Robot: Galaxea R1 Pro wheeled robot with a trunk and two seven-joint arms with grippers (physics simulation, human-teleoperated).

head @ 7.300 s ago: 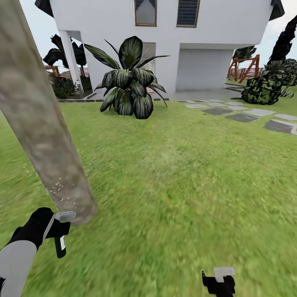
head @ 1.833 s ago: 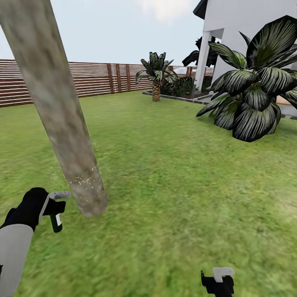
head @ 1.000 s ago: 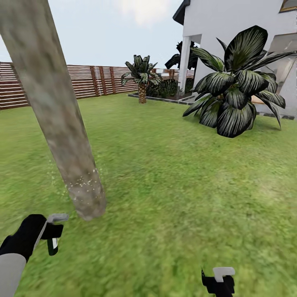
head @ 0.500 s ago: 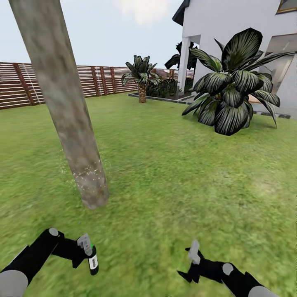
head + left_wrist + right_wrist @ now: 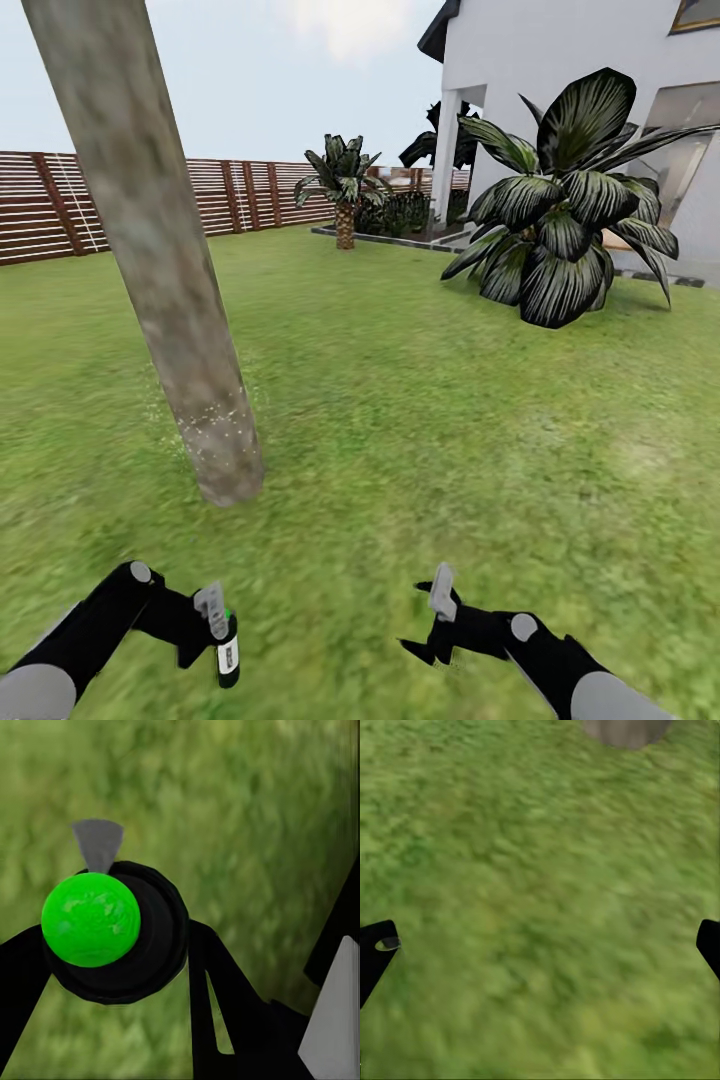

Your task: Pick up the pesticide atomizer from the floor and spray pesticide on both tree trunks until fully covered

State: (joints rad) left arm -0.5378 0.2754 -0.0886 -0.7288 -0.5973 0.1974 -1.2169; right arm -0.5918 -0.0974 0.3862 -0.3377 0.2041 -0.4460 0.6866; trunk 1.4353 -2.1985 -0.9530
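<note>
A thick mottled grey-brown tree trunk [image 5: 150, 250] leans up from the lawn [image 5: 420, 420] at the left. Whitish pesticide specks [image 5: 215, 418] dot the trunk just above its base. My left gripper [image 5: 213, 622] is low in front of the trunk, shut on the pesticide atomizer [image 5: 228, 655], a dark bottle with a white label. In the left wrist view the atomizer [image 5: 112, 934] shows its round green top between the black fingers. My right gripper [image 5: 430, 620] hangs open over bare grass. In the right wrist view, the trunk's base [image 5: 626, 729] lies beyond it.
A large dark-leaved plant [image 5: 565, 235] stands at the right before a white house [image 5: 560, 60]. A short palm [image 5: 344, 190] and the slatted wooden fence [image 5: 250, 195] close the far side. Open grass spreads between the trunk and the plant.
Both arms have swung inward and forward from the picture's lower corners. The left gripper carried the atomizer down and away from the trunk. In the last half second the right gripper edged left.
</note>
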